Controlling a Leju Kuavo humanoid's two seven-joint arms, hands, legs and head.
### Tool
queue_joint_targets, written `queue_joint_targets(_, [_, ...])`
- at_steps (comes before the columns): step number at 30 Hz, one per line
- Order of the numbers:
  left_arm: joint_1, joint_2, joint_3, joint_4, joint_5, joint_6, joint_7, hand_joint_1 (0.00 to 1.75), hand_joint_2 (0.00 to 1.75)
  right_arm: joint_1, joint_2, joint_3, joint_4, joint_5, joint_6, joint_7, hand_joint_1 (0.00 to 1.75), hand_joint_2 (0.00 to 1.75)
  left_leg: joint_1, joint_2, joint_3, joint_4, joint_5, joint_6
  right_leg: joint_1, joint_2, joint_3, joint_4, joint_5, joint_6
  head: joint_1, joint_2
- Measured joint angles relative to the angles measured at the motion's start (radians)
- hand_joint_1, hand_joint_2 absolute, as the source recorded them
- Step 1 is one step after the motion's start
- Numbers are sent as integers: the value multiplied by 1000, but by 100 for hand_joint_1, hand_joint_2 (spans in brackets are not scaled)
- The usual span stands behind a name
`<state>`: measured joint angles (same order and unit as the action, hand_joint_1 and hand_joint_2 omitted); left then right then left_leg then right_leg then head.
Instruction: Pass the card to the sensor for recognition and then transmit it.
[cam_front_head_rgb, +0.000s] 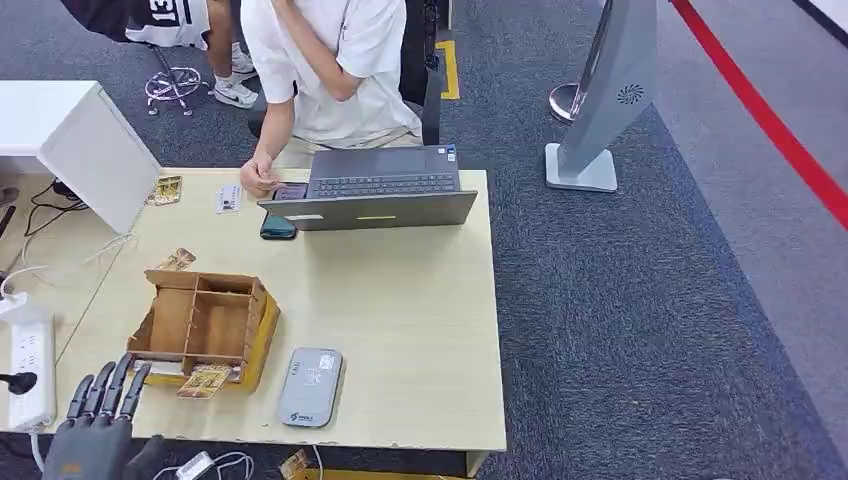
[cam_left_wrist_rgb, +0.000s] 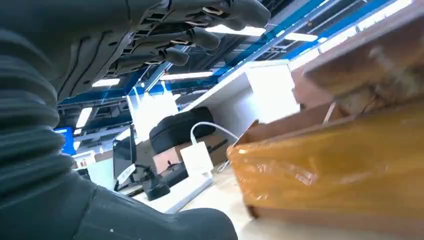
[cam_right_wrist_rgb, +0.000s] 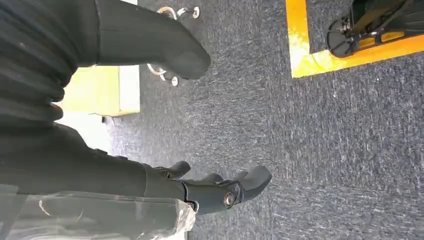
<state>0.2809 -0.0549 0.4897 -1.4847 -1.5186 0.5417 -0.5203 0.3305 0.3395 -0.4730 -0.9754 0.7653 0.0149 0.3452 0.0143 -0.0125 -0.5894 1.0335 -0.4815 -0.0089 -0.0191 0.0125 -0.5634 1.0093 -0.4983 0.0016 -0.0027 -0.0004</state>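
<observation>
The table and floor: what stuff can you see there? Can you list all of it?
Wooden box: one, brown with dividers, near-left part of table.
Card: one, gold-patterned, leaning at the box's near side.
Sensor: one, grey, flat beside the box.
Laptop: one, dark grey, far edge of table.
Phone: one, dark, beside the laptop.
Power strip: one, white, left of table.
Kiosk stand: one, grey, on the carpet.
Person: one, white shirt, seated behind the laptop.
Left hand: dark, fingers spread, near the box.
Right hand: dark, empty, over the carpet.
</observation>
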Motion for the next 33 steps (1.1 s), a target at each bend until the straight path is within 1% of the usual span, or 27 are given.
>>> queue_joint_targets(3, [-5,17,-51,-20,6,-7,46,0,175,0,0,0,3,4,1,-5,0,175,0,0,0,0,0,0,0,0,0,0,0,0,0,0])
queue_joint_targets(7, [-26,42,-123,-34,8,-19,122,0,175,-1,0,0,3,23,18,-7,0,175,0,0,0,0,0,0,0,0,0,0,0,0,0,0])
queue_joint_targets(11, [-44,57,-194,-48,9,-45,168,0,175,-1,0,0,3,32,20,-13,0,175,0,0,0,0,0,0,0,0,1,0,0,0,0,0])
queue_joint_targets(16, [-59,74,-280,-48,10,-48,219,0,175,1,0,14,3,27,21,-8,0,175,0,0,1,0,0,0,0,1,2,0,0,0,0,0])
queue_joint_targets(22, [-58,98,-333,-48,3,-48,252,0,175,5,0,28,-4,14,21,2,0,175,0,0,0,0,0,0,0,1,2,0,0,0,0,0])
queue_joint_targets(26, [-58,108,-347,-48,3,-52,254,0,175,8,0,34,-9,12,24,5,0,175,0,0,0,0,0,0,0,1,2,0,0,0,0,0])
queue_joint_targets(33, [-57,114,-350,-48,3,-57,254,0,175,11,0,44,-17,11,27,7,0,175,0,0,0,0,0,0,0,1,1,0,0,0,0,0])
